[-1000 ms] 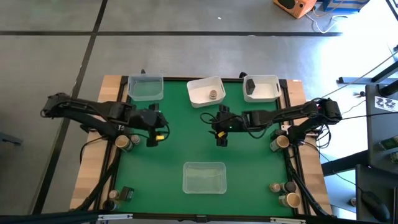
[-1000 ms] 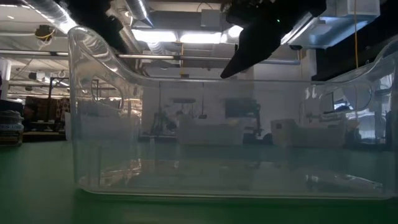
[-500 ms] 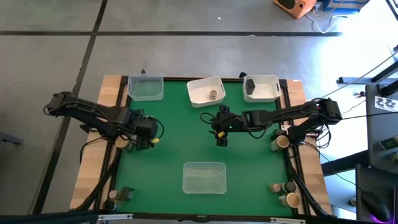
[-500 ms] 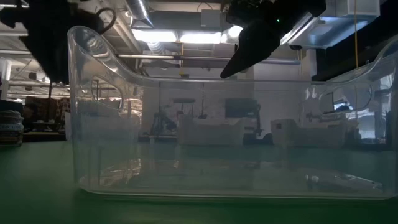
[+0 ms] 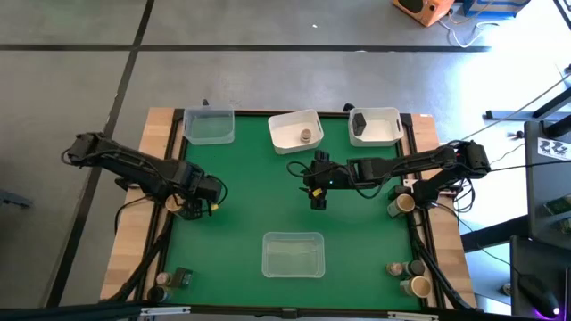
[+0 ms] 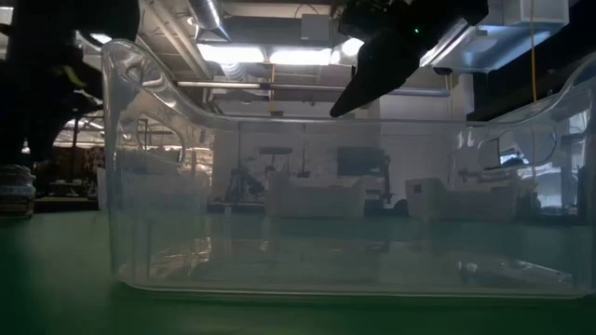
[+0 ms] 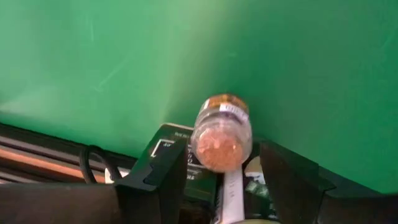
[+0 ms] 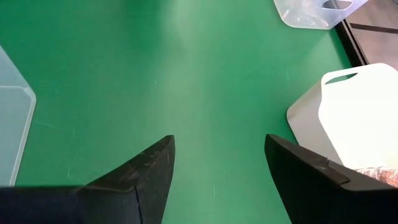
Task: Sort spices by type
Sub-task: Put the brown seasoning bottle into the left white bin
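Left gripper (image 5: 203, 201) has swung back to the bench's (image 5: 357, 241) left edge | fingers spread around a tan-topped jar (image 7: 222, 132), not yet clenched | right gripper (image 5: 318, 192) idle, released, below the middle white tray (image 5: 284, 125) | next pick starting

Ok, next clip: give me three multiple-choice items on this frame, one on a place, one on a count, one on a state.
1. Where is the left gripper?
A. over the middle white tray
B. at the table's left edge
C. above the near clear tray

2. How many trays stand along the table's far edge?
A. one
B. three
C. five

3. How do the right gripper fingers stand?
A. open and empty
B. shut on a jar
C. shut on a tray

Key: 1 B, the high view shows it by the edge; 2 B, one clear tray and two white; 3 A, bare green mat between them.
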